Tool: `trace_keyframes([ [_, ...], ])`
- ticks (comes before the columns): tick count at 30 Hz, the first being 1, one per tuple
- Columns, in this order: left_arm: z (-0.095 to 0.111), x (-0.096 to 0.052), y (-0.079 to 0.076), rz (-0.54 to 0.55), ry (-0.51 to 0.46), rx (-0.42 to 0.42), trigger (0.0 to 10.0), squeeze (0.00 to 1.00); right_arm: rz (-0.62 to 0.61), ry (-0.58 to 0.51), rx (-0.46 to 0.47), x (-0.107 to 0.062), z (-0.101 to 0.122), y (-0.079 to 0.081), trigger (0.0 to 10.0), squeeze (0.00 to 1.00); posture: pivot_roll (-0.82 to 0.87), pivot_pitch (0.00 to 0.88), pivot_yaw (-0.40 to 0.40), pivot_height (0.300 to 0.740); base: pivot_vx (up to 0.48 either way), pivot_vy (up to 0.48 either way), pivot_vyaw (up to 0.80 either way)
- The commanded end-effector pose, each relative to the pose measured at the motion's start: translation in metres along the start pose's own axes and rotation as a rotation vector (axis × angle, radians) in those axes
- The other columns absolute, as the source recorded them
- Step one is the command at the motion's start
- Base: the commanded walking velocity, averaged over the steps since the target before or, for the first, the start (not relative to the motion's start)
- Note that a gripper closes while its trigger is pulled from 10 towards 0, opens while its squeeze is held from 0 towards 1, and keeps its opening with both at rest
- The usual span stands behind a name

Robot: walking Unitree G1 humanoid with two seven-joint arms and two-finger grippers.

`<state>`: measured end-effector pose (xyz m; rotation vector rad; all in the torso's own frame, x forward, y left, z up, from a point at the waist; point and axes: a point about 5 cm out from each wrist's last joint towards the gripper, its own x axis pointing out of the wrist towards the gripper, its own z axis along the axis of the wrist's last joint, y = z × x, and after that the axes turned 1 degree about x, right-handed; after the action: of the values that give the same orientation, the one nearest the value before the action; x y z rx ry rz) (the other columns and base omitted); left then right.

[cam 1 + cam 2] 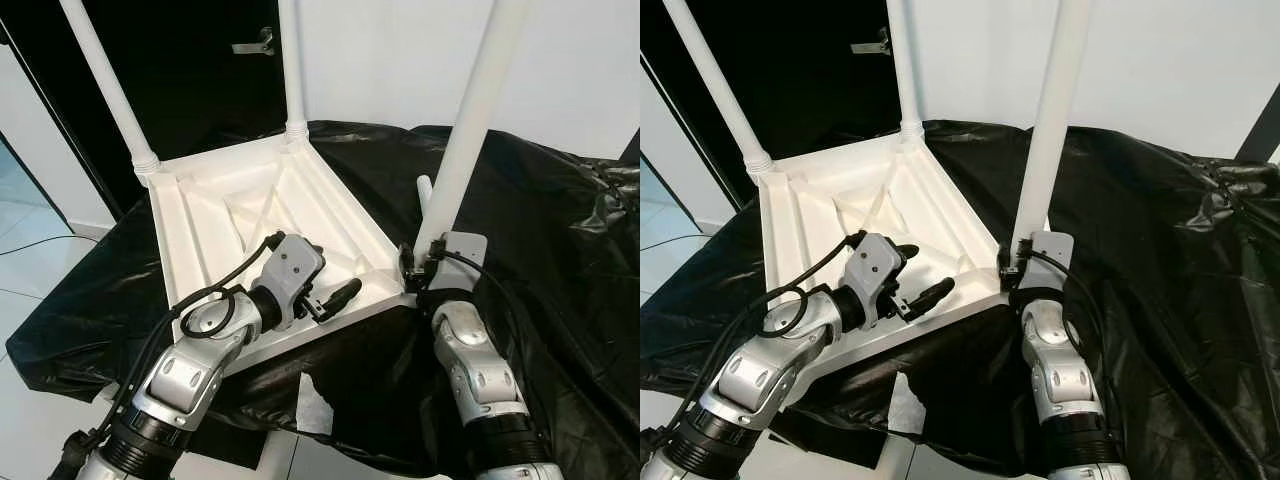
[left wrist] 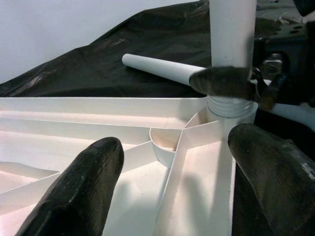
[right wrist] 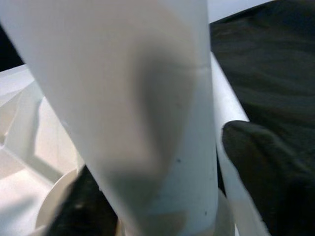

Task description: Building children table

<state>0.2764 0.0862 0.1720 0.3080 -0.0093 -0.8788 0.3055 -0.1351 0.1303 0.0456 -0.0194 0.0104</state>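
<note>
The white children's table top (image 1: 225,215) lies upside down on a black plastic sheet (image 1: 540,210). Two white legs stand in its far corners: one at the back left (image 1: 110,90), one at the back middle (image 1: 291,70). A third leg (image 1: 470,110) stands upright in the near right corner socket, and my right gripper (image 1: 418,262) is open around its base (image 3: 138,108). My left gripper (image 1: 335,297) hovers open over the ribbed underside near the front edge, pointing at that corner (image 2: 216,105). A loose fourth leg (image 2: 157,69) lies on the sheet behind the corner.
The sheet-covered surface ends just in front of the table top, with tiled floor (image 1: 30,260) to the left below. A dark door with a handle (image 1: 255,42) and a white wall stand behind. Wrinkled black sheet spreads to the right.
</note>
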Motion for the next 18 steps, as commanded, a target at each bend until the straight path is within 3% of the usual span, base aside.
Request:
trace_keyframes([
  [1,0.002,0.001,0.003,-0.018,-0.005,0.012,10.0,0.0,0.035,-0.034,0.006,0.0,0.006,0.001,10.0,1.0,0.01,0.0,0.019,0.74,0.0,0.0,0.0],
  [10,0.002,-0.004,0.004,-0.017,-0.001,0.02,10.0,0.0,0.308,-0.049,-0.039,-0.008,0.011,-0.012,10.0,1.0,0.02,0.0,0.019,0.74,0.0,0.0,0.0],
  [11,0.002,-0.005,0.006,-0.013,0.001,0.023,10.0,0.0,0.423,-0.006,-0.025,-0.009,0.009,-0.017,10.0,0.61,0.02,0.0,0.021,0.74,0.0,0.0,0.0],
  [12,0.002,-0.005,0.007,-0.013,0.002,0.023,10.0,0.0,0.453,-0.007,-0.037,-0.008,0.009,-0.019,10.0,0.0,0.02,0.0,0.024,0.74,0.0,0.0,0.0],
  [18,0.002,-0.004,0.007,-0.018,0.003,0.029,10.0,0.0,0.566,0.033,-0.088,0.009,0.011,-0.03,10.0,0.0,0.02,0.0,0.022,0.74,0.0,0.0,0.0],
])
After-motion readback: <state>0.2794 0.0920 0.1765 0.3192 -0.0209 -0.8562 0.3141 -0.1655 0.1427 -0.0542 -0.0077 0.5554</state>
